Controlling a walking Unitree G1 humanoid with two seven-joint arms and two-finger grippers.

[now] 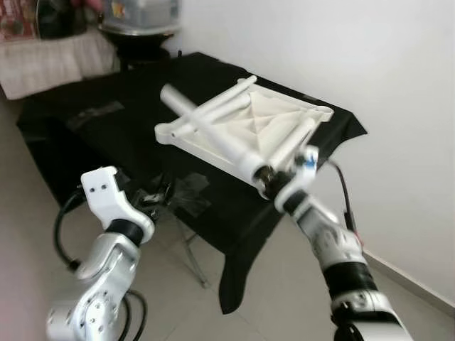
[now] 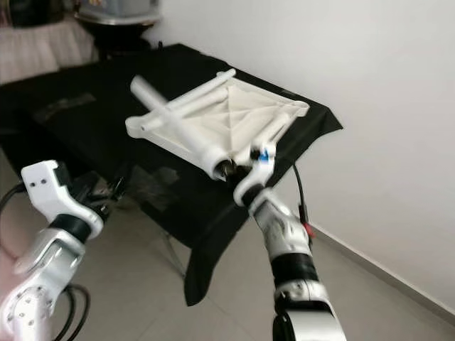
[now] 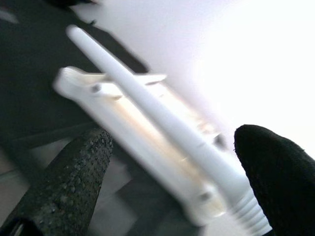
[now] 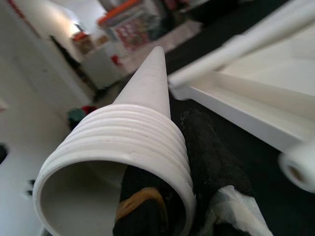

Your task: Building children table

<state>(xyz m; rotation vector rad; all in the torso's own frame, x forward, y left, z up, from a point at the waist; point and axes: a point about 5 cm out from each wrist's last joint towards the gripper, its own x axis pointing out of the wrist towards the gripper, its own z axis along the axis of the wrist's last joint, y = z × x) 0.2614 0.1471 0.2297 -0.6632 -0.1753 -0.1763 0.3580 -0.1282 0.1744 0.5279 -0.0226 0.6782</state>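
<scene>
An upturned white table top (image 1: 264,118) lies on a black-draped table (image 1: 106,124). Three white legs (image 1: 293,141) rest across it. My right gripper (image 1: 276,183) is at the top's near corner, shut on the threaded end of a long white leg (image 1: 206,128) that slants over the top. In the right wrist view a black finger (image 4: 211,162) presses against the leg's threads (image 4: 133,142). My left gripper (image 1: 153,200) is raised at the table's near-left edge and stands open; its fingers (image 3: 74,182) frame the leg (image 3: 147,103) from a distance.
A white wall runs along the right. A dark stand with a plastic container (image 1: 138,18) is behind the table. Tape pieces (image 1: 188,192) lie on the cloth, which hangs over the near corner. Tiled floor (image 1: 277,298) lies below, and cables trail from both arms.
</scene>
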